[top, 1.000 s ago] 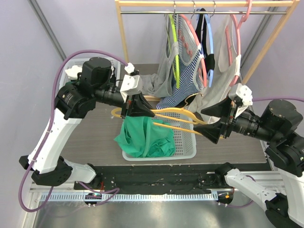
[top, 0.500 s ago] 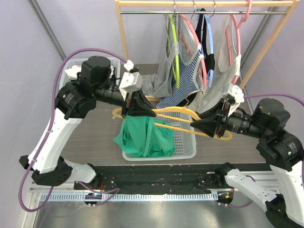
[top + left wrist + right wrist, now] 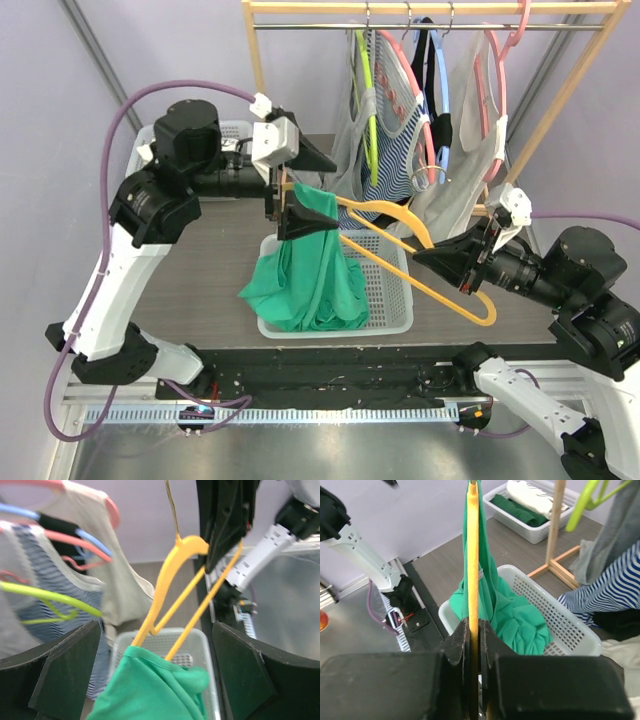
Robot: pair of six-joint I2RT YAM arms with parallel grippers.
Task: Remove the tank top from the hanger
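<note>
Fingers [image 3: 456,642] of the right gripper [image 3: 473,626] pinch the yellow hanger [image 3: 472,555] edge-on, while the left gripper [image 3: 310,187] has its fingers spread wide. The green tank top [image 3: 310,280], its small tag unreadable, hangs from the hanger's end beside the left gripper and down into the white basket [image 3: 400,325]. Both arms reach inward above the basket.

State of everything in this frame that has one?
green tank top: partly on the yellow hanger, lower part in the white basket
yellow hanger: held tilted, one end inside the tank top
left end effector: open, green cloth between its fingers
right end effector: shut on the yellow hanger
white basket: upright, cloth trailing in it
rack garments: hanging on their hangers
</note>
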